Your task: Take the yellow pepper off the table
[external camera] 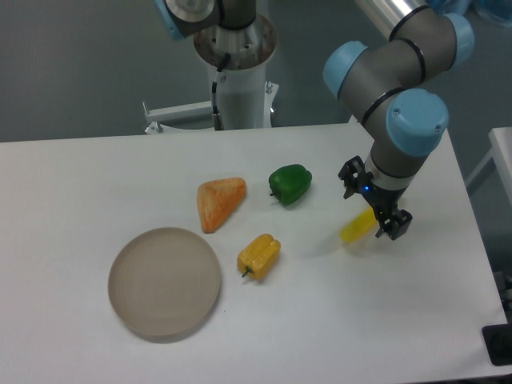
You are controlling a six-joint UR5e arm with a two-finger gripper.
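Only one container-like thing shows: a round, shallow beige plate [164, 281] at the front left of the white table [96, 176], and nothing lies in it. No label, brand or writing can be read anywhere. Just right of the plate, and apart from its rim, the yellow pepper [258, 256] lies on its side on the table, its short dark stem pointing toward the front. Behind it sit an orange wedge-shaped piece [219, 202] and, further right, a green pepper [290, 184], each apart from the others. Well to the right of the yellow pepper, the gripper [376, 218] hangs over the table with its dark fingers open, and a slender bright-yellow piece [358, 226] lies on the table.
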